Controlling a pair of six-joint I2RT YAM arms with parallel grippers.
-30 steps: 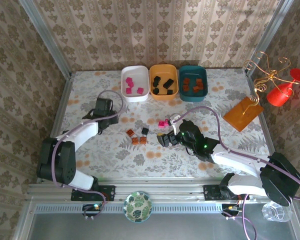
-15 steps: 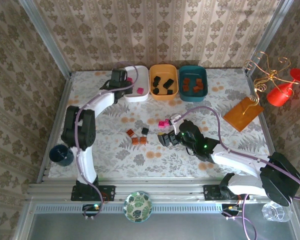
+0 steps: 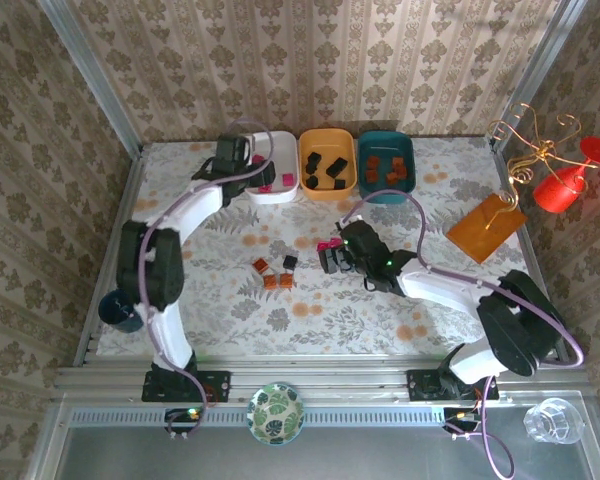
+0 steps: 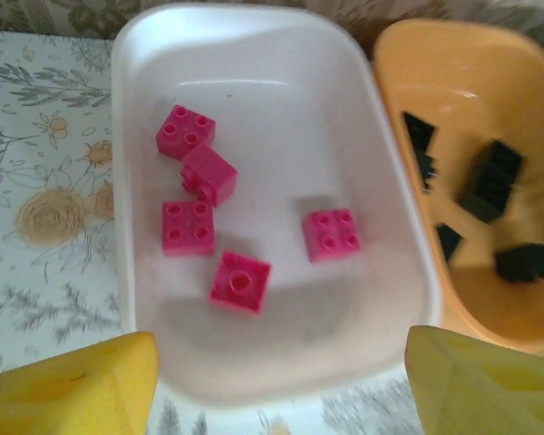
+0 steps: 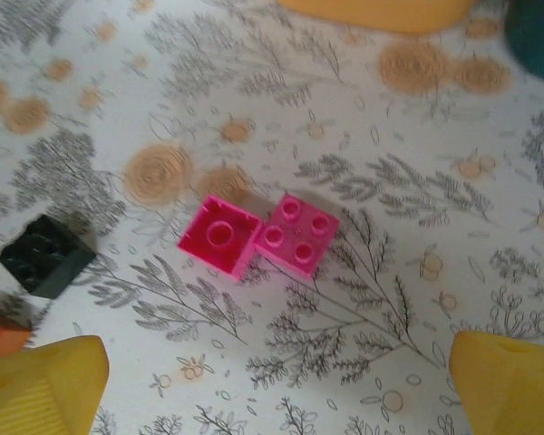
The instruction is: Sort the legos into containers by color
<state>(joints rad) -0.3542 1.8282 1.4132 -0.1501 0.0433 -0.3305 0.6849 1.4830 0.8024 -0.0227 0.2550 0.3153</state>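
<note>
Wrist views: 5 pink legos point(image 4: 189, 227) in white tray point(image 4: 281, 72), 2 on table point(image 5: 390, 272).

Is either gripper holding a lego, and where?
Nothing. The left gripper is open over the white tray; the right gripper is open above two pink legos.

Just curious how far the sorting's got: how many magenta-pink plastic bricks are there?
7 magenta-pink plastic bricks. Five lie in the white plastic tray; two sit touching on the floral table, unsorted. Others may be hidden.
</note>
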